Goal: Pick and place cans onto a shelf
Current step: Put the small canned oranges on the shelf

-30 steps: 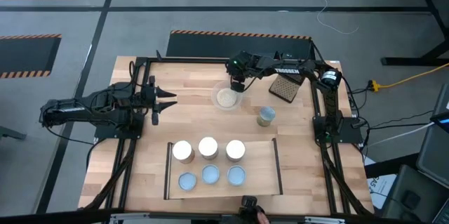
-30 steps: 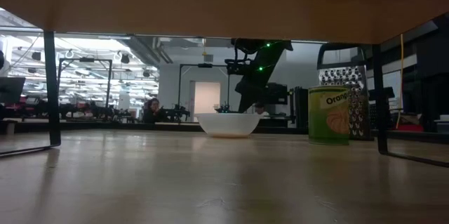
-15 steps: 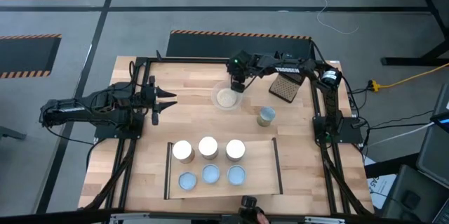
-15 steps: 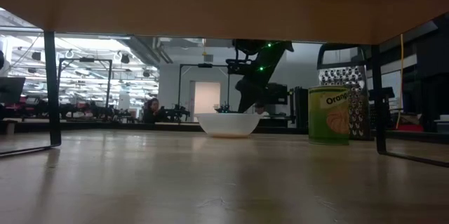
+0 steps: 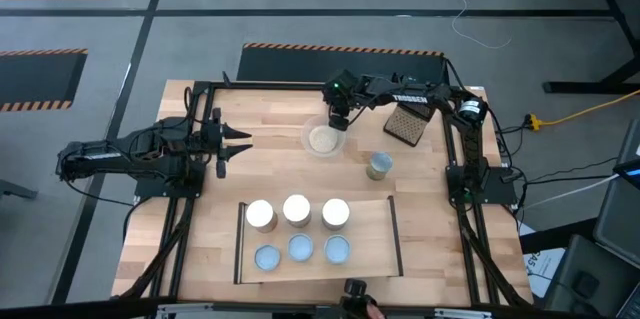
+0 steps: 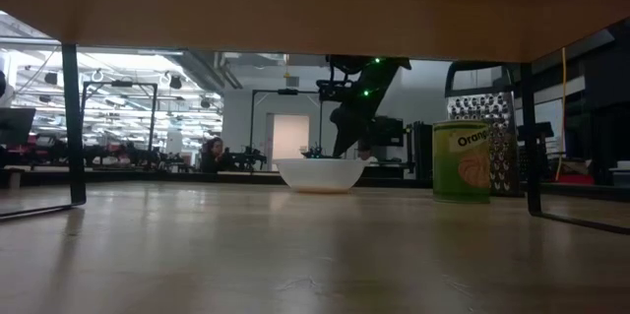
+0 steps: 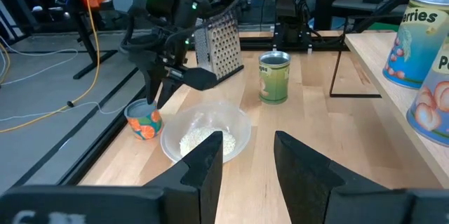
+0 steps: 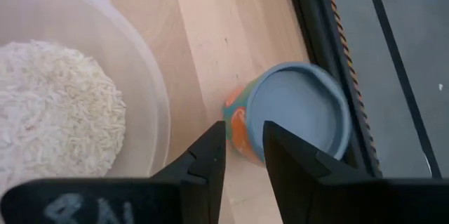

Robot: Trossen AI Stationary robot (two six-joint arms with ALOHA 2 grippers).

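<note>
High view: right gripper over far table edge beside bowl. Six cans on shelf; green can on table between shelf and grater. Left gripper waits at left, fingers spread, empty.

Low view: green can right of bowl.

Left wrist view: orange can just beside bowl (blue top), right fingers above it.

Right wrist view: fingers slightly apart, holding nothing.

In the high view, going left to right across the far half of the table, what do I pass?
Left end effector → clear round bowl of beige grains → green-labelled silvery-topped can → dark gridded rectangular grater.
</note>
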